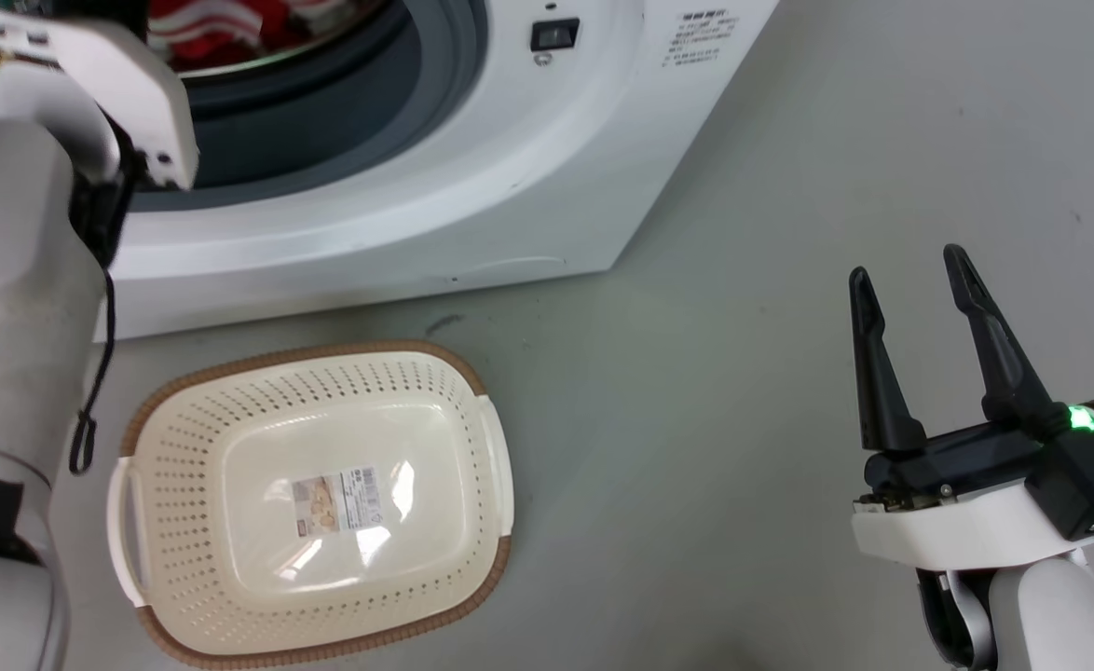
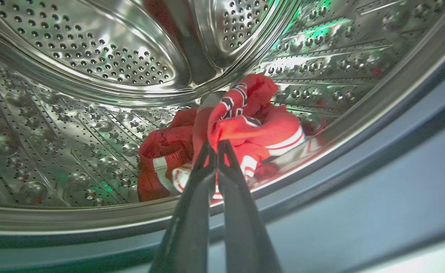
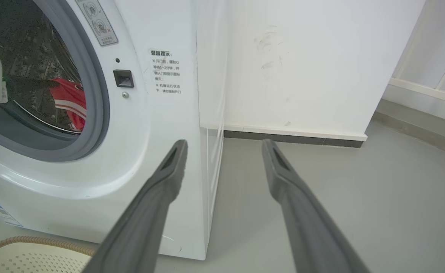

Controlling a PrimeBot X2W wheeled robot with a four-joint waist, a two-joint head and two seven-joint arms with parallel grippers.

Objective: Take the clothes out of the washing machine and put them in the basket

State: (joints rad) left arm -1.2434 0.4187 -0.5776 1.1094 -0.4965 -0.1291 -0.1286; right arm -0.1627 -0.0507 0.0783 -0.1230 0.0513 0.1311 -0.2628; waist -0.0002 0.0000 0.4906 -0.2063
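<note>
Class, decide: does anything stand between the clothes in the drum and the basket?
Nothing visible does. The clothes need only clear the grey ring; the basket lies empty on the floor below it.

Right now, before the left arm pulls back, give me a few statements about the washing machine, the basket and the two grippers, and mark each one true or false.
1. The basket already holds red clothes. False: it is empty apart from the paper label on its bottom.
2. The clothes lie inside the drum of the washing machine. True.
3. The left gripper is wide open. False: its fingers are closed together on a fold of the red fabric.
4. The right gripper is open and holds nothing. True.
</note>
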